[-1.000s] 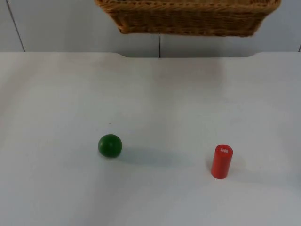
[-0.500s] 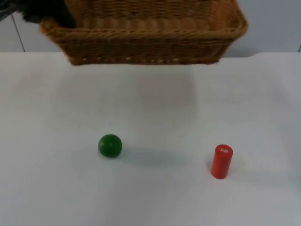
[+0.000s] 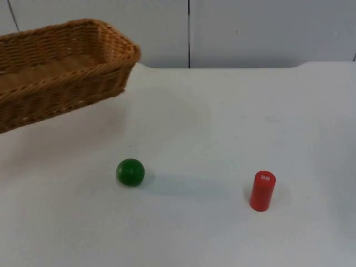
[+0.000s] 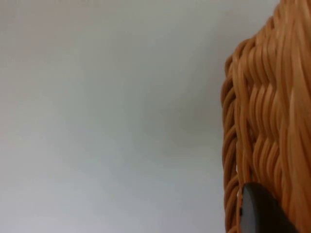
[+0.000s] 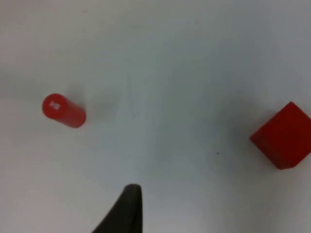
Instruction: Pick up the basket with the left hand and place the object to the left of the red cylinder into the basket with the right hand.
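Left gripper (image 4: 262, 213): one black fingertip lies against the woven wall of the wicker basket (image 4: 267, 121). The gripper is closed on the basket. In the top view the basket (image 3: 61, 72) sits at the left, tilted, clear of the white table (image 3: 222, 111), casting a faint shadow beneath.

Right gripper (image 5: 127, 213): a single dark fingertip shows above the table; the gripper is open. It hangs over bare surface, apart from the red cylinder (image 5: 63, 110) and a red cube (image 5: 284, 136).

Green ball (image 3: 130, 172): resting on the table, to the left of the upright red cylinder (image 3: 262, 191), well apart from it and from the basket.
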